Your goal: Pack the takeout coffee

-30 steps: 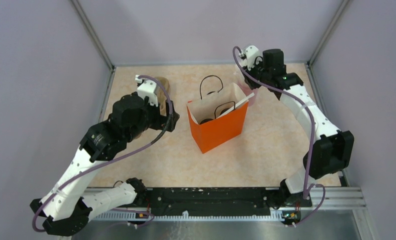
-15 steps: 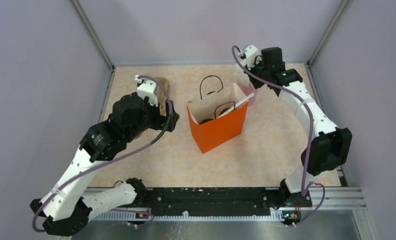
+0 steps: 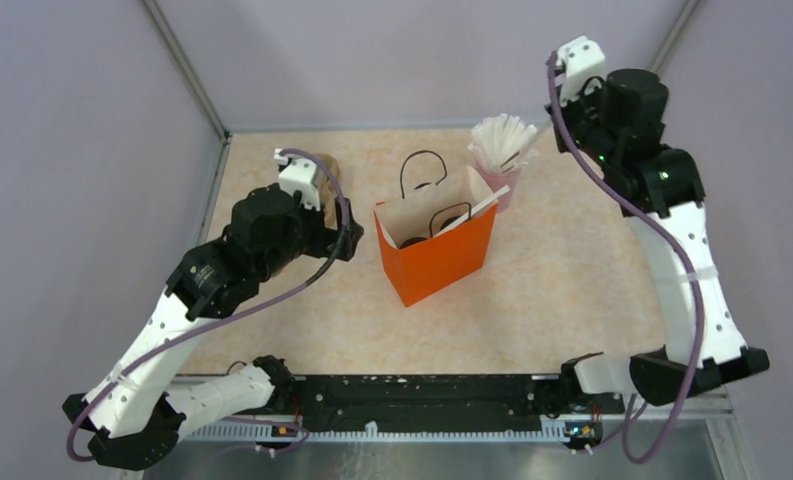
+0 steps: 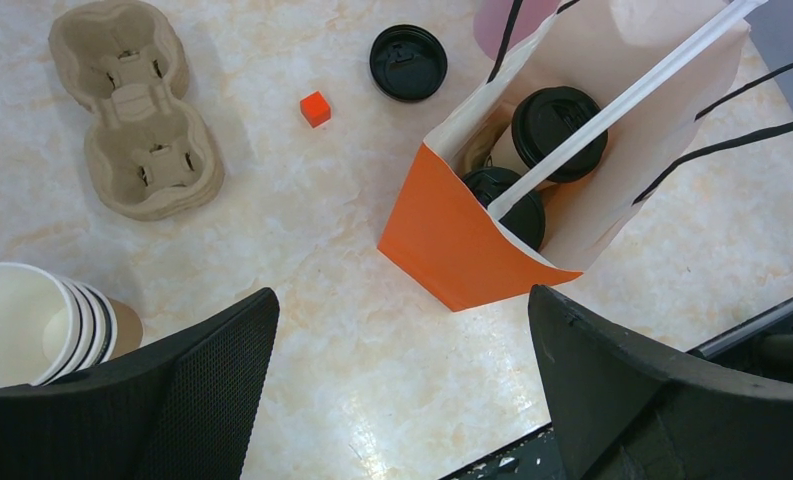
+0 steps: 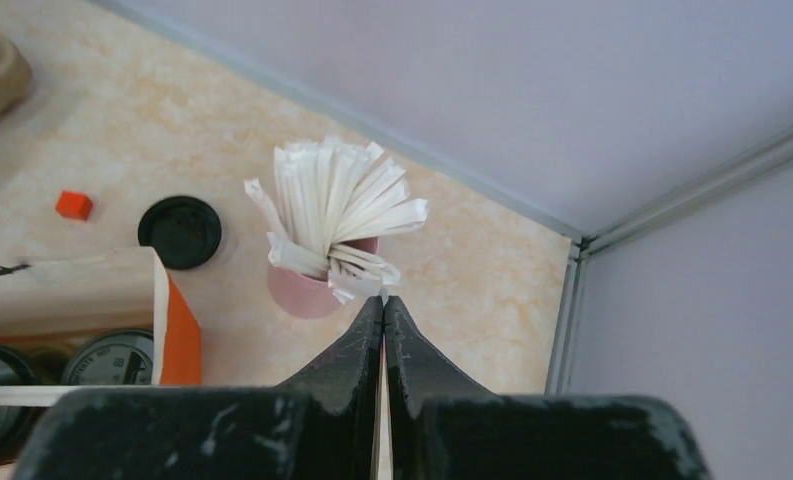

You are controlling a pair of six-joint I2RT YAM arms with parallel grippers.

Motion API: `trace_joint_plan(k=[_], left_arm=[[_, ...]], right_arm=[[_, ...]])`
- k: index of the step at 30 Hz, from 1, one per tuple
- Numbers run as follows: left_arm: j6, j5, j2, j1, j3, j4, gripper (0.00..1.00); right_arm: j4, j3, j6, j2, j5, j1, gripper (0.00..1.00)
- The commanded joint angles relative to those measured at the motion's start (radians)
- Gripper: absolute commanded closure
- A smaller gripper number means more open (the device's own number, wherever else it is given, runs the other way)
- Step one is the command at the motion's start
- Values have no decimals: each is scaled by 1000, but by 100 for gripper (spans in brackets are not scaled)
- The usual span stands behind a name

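Two takeout coffee cups with black lids (image 4: 559, 120) (image 4: 502, 195) stand inside the open orange bag (image 3: 437, 255). A long white straw (image 4: 622, 100) leans across them. My left gripper (image 4: 402, 370) hovers wide open over bare table, left of the bag, with nothing between its fingers. My right gripper (image 5: 383, 300) is raised above and just right of the pink cup of straws (image 5: 312, 290). Its jaws are pressed together, and a thin white straw end pokes out at their tip.
A loose black lid (image 4: 408, 62) and a small red cube (image 4: 315, 108) lie behind the bag. A pulp cup carrier (image 4: 137, 110) and a stack of lidless cream cups (image 4: 32, 325) sit at the left. Walls close the back and sides.
The right gripper closed at the straw cup, then the arm rose and swung back to the right, uncovering the straws. The left arm barely moved.
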Motion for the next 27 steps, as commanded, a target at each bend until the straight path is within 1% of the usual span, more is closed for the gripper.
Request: trace_joint_plan(k=[1,5,10,13,15,18,20,23,27], left_arm=[[3,12,7,3,4,63,1],[7,18,23,3,16,68,1],[26,27,39,2,27,81,1],[32,35,46,3,29,89,1],[35,38,53,3,32,93,1],[46,42,60,3,42,96,1],[53,42,62,3,43,96,1],[52,42,62,3,42,100,1],[38,53,56,4,30,109,1]], right_arm=[[6,73,86,-121,40,-8,100],[-23,130,156,-180,-14,-9,100],[-56,212,250,-224,-130,-8,100],[-70,258,315,-230,-197,-9,100],[-86,282,389,-228,-240,-9,100],[-109,290,462,-227,-315,-10,100],[-127,277,520,-233,-360,-9,100],[-81,173,587,-277,-460,-9,100],[-10,50,656,-347,-469,-9,100]])
